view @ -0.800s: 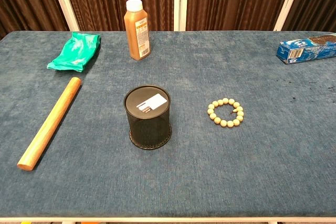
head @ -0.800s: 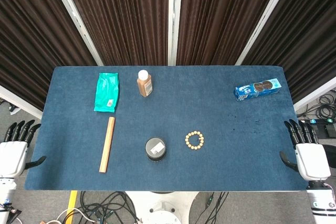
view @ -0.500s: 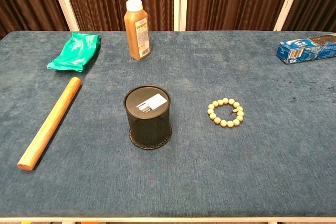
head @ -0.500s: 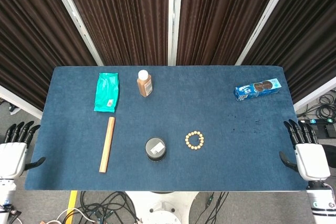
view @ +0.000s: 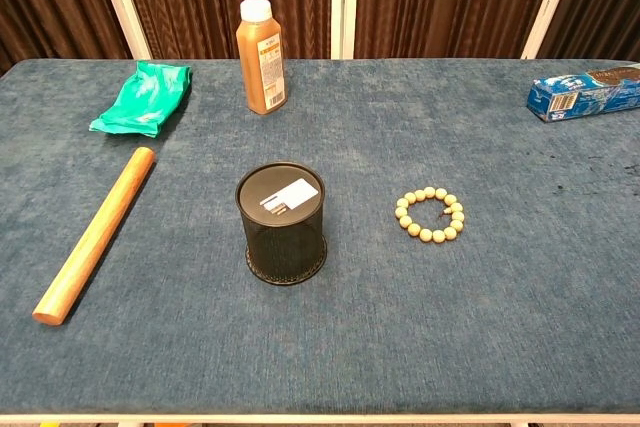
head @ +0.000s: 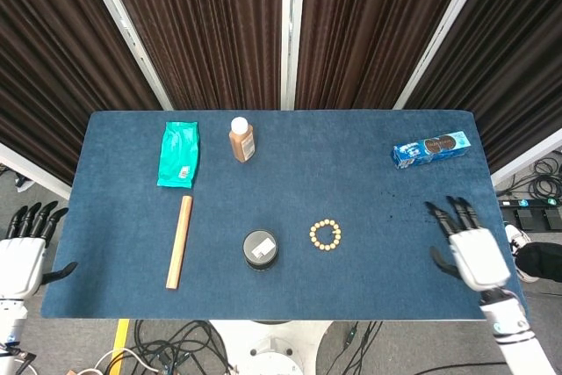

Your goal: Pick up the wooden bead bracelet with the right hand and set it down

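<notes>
The wooden bead bracelet [head: 325, 235] [view: 430, 214] lies flat on the blue table [head: 369, 182], a small ring of pale beads just right of centre. My right hand [head: 470, 248] hovers over the table's right part, fingers spread and holding nothing, well to the right of the bracelet. Beyond the table's left edge my left hand [head: 24, 252] stays with its fingers apart, holding nothing. The chest view shows neither hand.
A black mesh cup [head: 260, 249] [view: 283, 223] stands left of the bracelet. A wooden stick [head: 179, 241], a green pouch [head: 179, 154] and a brown bottle [head: 241, 139] lie to the left and rear. A blue biscuit packet [head: 432, 149] rests at the far right.
My right hand has moved from beyond the table's right edge inward over the table, towards the bracelet. The left hand and all objects stay where they were.
</notes>
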Robot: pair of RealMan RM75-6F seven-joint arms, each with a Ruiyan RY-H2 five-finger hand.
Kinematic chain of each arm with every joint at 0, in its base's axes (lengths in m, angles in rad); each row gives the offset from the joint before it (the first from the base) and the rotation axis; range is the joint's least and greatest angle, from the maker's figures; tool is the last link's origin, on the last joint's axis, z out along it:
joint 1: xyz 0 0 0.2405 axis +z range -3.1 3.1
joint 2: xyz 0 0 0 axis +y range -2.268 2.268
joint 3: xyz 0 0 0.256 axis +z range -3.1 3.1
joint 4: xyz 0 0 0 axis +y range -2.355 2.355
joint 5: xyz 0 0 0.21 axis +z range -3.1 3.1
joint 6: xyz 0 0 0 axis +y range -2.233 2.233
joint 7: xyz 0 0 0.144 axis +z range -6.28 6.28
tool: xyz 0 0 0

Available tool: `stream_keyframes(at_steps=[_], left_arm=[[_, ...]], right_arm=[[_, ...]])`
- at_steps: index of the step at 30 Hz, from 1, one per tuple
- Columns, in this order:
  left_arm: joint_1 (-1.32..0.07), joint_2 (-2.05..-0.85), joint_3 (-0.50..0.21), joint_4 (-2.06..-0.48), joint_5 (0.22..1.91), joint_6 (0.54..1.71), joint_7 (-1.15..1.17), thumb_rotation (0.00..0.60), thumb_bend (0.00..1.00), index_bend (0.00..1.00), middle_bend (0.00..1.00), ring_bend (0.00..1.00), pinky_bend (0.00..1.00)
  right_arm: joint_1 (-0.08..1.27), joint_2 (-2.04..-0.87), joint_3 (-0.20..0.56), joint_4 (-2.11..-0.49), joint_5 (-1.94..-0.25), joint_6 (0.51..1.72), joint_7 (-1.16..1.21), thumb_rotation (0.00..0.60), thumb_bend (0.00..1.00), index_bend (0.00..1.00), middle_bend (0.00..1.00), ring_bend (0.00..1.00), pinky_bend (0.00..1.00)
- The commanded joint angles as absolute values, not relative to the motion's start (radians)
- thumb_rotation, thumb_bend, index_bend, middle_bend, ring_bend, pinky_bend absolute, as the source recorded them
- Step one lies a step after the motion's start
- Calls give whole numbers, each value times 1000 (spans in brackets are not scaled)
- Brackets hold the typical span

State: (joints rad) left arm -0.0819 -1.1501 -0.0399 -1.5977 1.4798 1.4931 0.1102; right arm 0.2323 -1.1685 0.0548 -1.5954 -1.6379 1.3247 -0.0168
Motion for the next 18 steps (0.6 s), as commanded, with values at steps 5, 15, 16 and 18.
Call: stream_keyframes(at_steps=[5,15,16,18], left_arm=[[-78,-1143,-34,-1607,1468,1480,115,600,0,152,83,13,16],[-75,-1135,-34,-1615,1453,1473,115,600,0,152,83,13,16],[-73,-1135,-34,-1614,1452,1474,114,600,0,152,83,13,16],[-71,-1134,-33,-1612,1449,1474,111,600,0,152,83,13,16]], right_arm=[[485,-1344,70,-1462,-1635,973,-19,600,281,196,285,0,0],[610,-1576,19,-1205,-1720,916,-40,600,146,299,303,0,0],[612,-1589,12,-1185,-1728,927,-42,600,146,314,304,0,0],[613,-1613,0,-1153,-1740,951,-35,600,146,339,305,0,0]])
